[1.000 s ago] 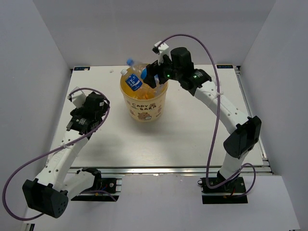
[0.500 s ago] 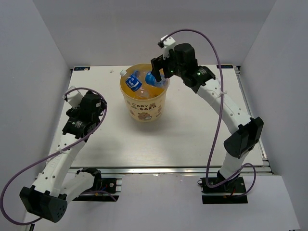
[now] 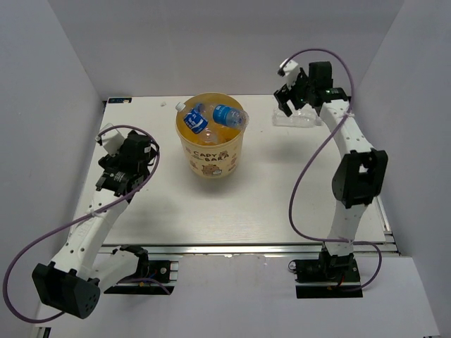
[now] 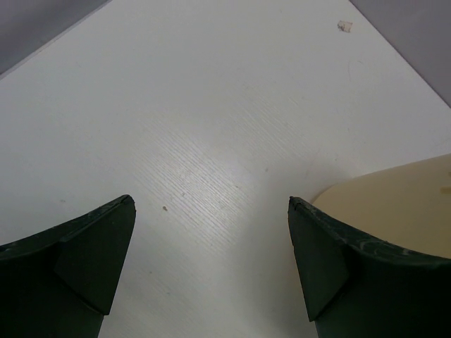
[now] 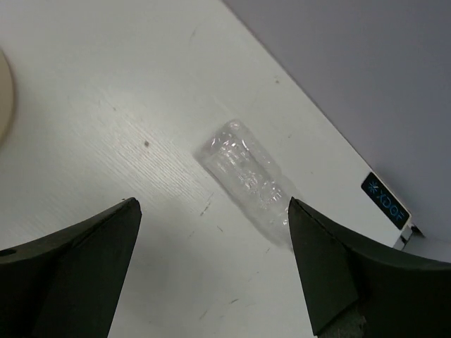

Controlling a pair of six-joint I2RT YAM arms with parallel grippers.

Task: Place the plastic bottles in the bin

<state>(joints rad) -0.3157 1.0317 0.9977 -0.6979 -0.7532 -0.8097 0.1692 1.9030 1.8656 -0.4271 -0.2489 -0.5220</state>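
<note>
The bin (image 3: 211, 160), a yellow-orange bucket with cartoon print, stands at the table's back centre. Two blue-labelled plastic bottles (image 3: 229, 115) (image 3: 195, 118) lie on top of its contents. A clear plain bottle (image 3: 299, 120) (image 5: 246, 176) lies on its side on the table at the back right. My right gripper (image 3: 289, 103) (image 5: 213, 202) hovers open high above that bottle's left end, nothing between its fingers. Left of the bin my left gripper (image 3: 135, 149) (image 4: 211, 198) is open and empty over bare table, with the bin's wall (image 4: 394, 190) beside its right finger.
A small white scrap (image 3: 163, 104) (image 4: 343, 26) lies near the table's back edge, left of the bin. White walls close in the table on three sides. The bin's edge (image 5: 3, 91) shows at the far left of the right wrist view.
My right gripper let go of a blue-labelled bottle, which now lies in the bin. It then swung right and back to the clear bottle. The left arm barely shifted.
</note>
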